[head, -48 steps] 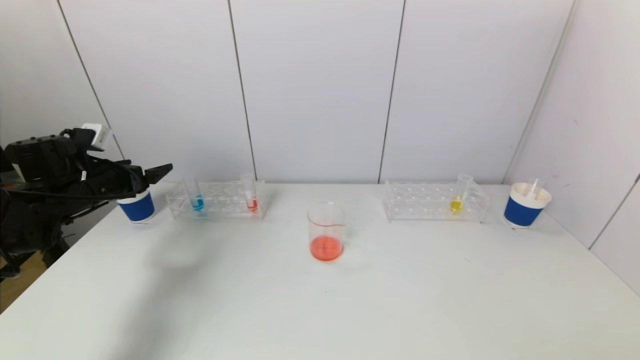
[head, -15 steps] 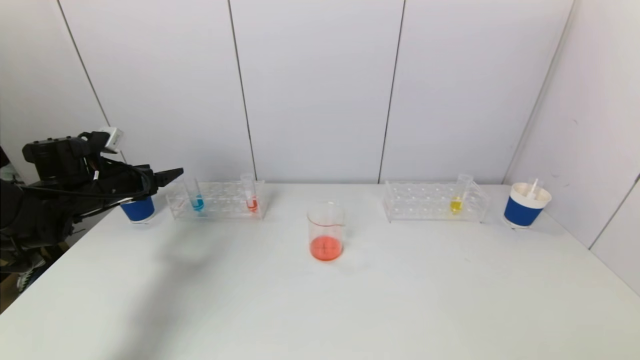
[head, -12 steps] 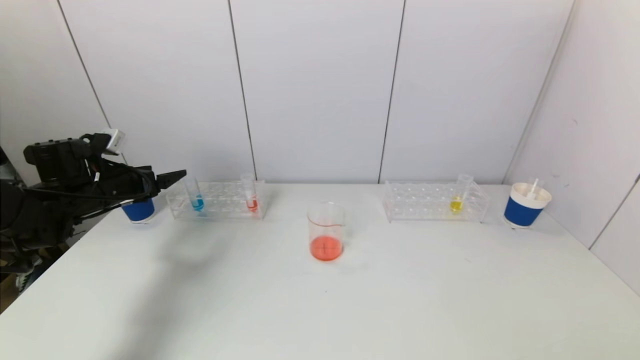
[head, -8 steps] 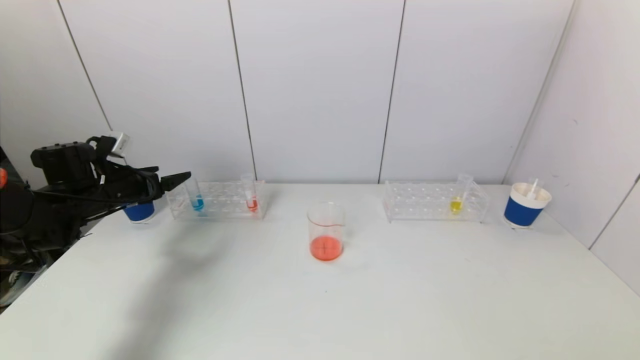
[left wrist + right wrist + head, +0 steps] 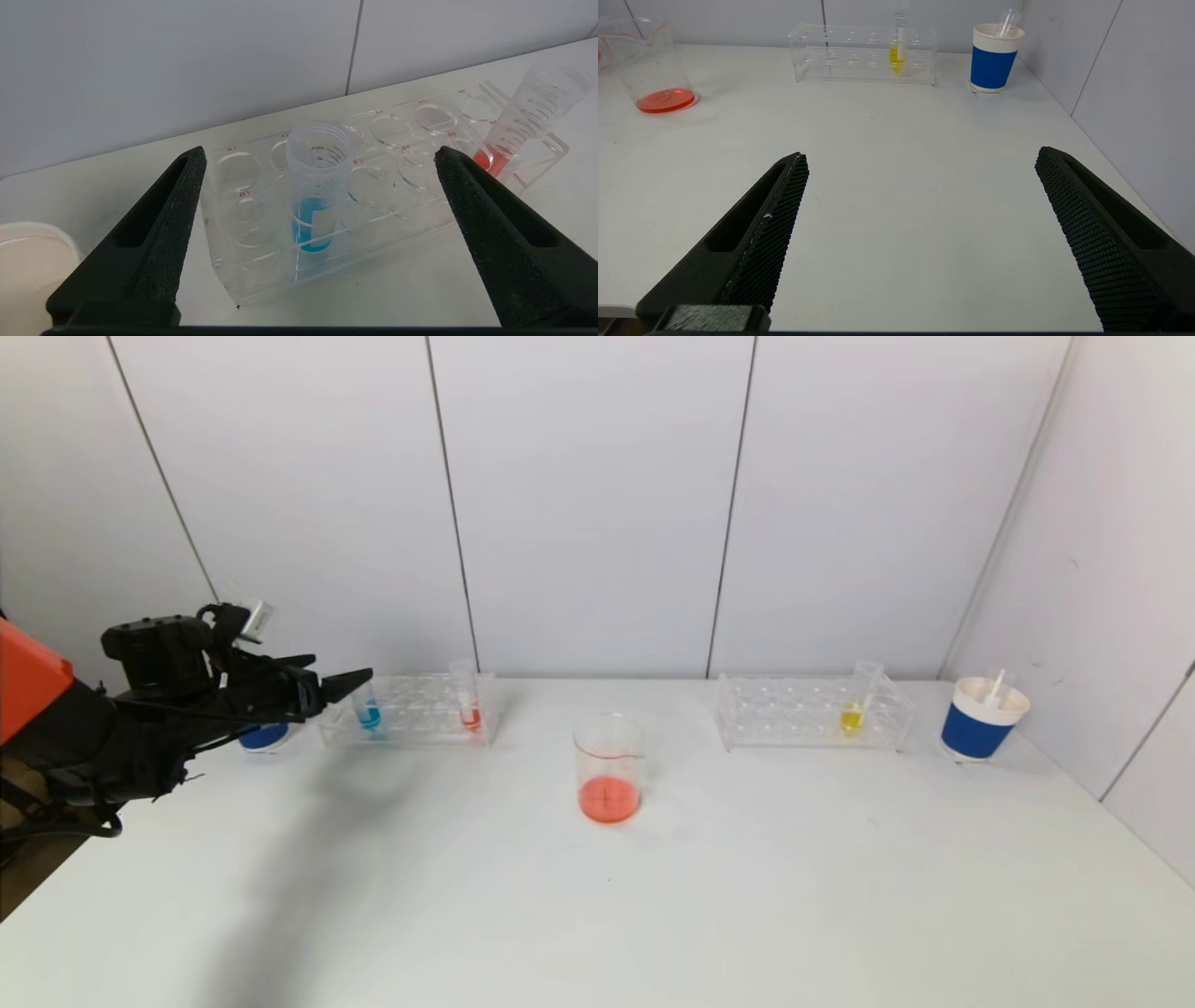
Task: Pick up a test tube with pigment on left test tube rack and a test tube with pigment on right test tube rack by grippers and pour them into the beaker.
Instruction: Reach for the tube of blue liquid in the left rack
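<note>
While level at the left rack (image 5: 406, 712) — left claw (image 5: 318, 156) spread | blue tube (image 5: 314, 186) between.

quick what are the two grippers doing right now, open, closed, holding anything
Left gripper: open, empty, fingers either side of the blue test tube, not touching it.
Right gripper: open, empty, above the table.

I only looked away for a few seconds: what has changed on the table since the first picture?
The left gripper has advanced toward the left rack; open, it now frames the blue tube without touching it. Nothing was grasped or released. The red tube, beaker, yellow tube and both cups stayed put. The right gripper, out of the head view throughout, now hangs open over the table.
</note>
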### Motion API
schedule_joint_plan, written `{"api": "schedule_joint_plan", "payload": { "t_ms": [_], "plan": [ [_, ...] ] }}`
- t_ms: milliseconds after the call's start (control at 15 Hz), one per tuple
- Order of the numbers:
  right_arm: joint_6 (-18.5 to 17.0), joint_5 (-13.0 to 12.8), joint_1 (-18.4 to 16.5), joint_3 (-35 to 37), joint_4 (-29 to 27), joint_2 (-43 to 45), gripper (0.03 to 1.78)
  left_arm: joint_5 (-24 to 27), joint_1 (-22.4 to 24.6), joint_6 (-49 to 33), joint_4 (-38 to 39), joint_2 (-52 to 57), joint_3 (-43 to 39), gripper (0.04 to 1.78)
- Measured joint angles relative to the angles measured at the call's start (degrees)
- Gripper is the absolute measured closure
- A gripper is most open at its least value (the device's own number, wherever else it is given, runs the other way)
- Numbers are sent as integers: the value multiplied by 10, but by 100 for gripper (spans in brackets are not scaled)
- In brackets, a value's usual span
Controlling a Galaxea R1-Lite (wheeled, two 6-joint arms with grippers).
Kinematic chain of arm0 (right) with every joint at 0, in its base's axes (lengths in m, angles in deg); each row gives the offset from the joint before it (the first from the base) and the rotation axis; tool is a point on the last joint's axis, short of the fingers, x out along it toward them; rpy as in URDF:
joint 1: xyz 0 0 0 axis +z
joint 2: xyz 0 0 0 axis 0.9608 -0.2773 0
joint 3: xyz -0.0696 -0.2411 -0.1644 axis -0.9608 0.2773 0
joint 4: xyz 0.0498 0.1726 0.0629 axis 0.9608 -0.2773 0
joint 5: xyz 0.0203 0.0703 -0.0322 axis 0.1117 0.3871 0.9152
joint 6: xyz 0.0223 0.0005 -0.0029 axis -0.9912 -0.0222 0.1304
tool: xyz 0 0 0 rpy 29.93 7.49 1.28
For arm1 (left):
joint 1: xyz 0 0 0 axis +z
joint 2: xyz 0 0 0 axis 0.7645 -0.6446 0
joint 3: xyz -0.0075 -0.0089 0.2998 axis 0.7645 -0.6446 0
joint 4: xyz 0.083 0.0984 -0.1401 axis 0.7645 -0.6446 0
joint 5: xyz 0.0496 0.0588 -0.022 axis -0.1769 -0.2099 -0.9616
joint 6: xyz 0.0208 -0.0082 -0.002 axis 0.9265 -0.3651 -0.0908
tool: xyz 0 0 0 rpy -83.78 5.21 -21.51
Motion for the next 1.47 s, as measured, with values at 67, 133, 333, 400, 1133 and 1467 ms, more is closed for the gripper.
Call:
{"api": "schedule_joint_plan", "payload": {
  "t_ms": [67, 133, 333, 400, 1133, 1467],
  "plan": [
    [0, 0, 0, 0, 0, 0, 4, 0, -1, 0, 0, -5, 1, 11],
    [0, 0, 0, 0, 0, 0, 4, 1, -2, 0, 0, -8, 1, 11],
    [0, 0, 0, 0, 0, 0, 4, 1, -3, 0, 0, -14, 2, 11],
    [0, 0, 0, 0, 0, 0, 4, 0, -3, 0, 0, -15, 2, 11],
    [0, 0, 0, 0, 0, 0, 4, -1, -5, 4, -1, -48, 30, 11],
    [0, 0, 0, 0, 0, 0, 4, -2, -10, 12, -3, -56, 31, 11]
  ]
}}
